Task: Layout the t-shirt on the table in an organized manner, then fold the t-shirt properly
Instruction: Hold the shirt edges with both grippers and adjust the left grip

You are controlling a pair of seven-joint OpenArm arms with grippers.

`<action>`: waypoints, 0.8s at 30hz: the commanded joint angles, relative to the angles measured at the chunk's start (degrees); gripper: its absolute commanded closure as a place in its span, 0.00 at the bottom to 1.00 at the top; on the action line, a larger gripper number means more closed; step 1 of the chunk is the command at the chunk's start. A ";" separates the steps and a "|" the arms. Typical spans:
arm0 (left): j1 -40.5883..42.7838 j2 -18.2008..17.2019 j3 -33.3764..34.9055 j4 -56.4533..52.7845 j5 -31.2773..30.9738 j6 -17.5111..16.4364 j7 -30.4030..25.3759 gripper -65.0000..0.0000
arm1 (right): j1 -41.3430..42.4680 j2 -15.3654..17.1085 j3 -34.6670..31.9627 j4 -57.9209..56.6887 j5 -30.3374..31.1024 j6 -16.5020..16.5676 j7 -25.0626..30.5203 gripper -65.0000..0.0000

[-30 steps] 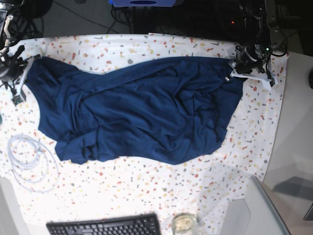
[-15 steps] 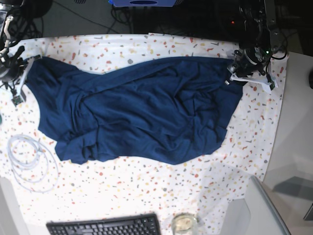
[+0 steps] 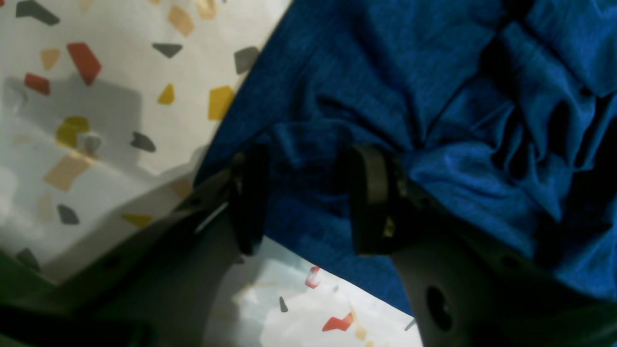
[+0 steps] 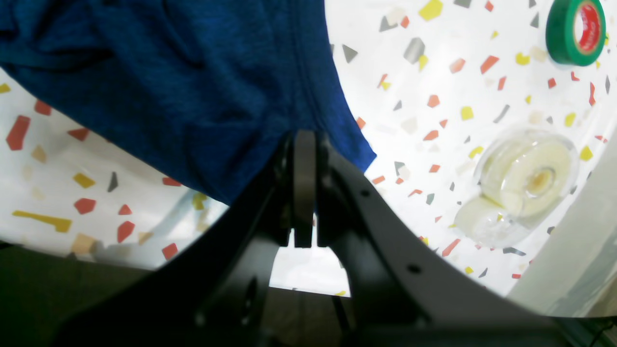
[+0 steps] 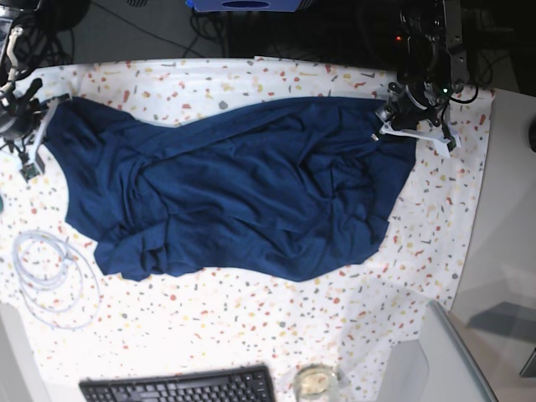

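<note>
Across the worktop [image 5: 251, 335] I see the t-shirt [image 5: 243, 193] spread rumpled. At its far corners, my right gripper [image 4: 303, 193] pinches a cloth edge, and my left gripper [image 3: 308, 197] gapes over fabric.

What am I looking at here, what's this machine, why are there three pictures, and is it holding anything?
This is a robot with two arms working at a table covered with a speckled white cloth. One picture looks down from above; the other two come from small cameras mounted at each arm's wrist, looking along its gripper.

A dark blue t-shirt lies spread out but wrinkled. The right gripper is closed, pinching the shirt's edge. The left gripper has its two black fingers apart with cloth between them, so it is open, not yet clamping.

Also on the table: a coiled white cable, a black keyboard, a roll of green tape and a clear tape roll.
</note>
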 commanded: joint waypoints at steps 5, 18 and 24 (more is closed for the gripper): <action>0.03 -0.31 -0.74 0.74 -0.10 -0.17 -0.37 0.61 | 0.43 0.90 0.35 0.87 0.28 -0.12 0.62 0.99; 0.03 -0.31 -0.47 0.65 -0.10 -0.17 -0.37 1.00 | 0.43 0.90 0.35 0.87 0.28 -0.12 0.62 0.99; 0.64 -0.31 -0.38 3.20 -0.19 -0.08 -0.28 1.00 | 0.43 0.90 0.35 0.87 0.28 -0.12 0.53 0.99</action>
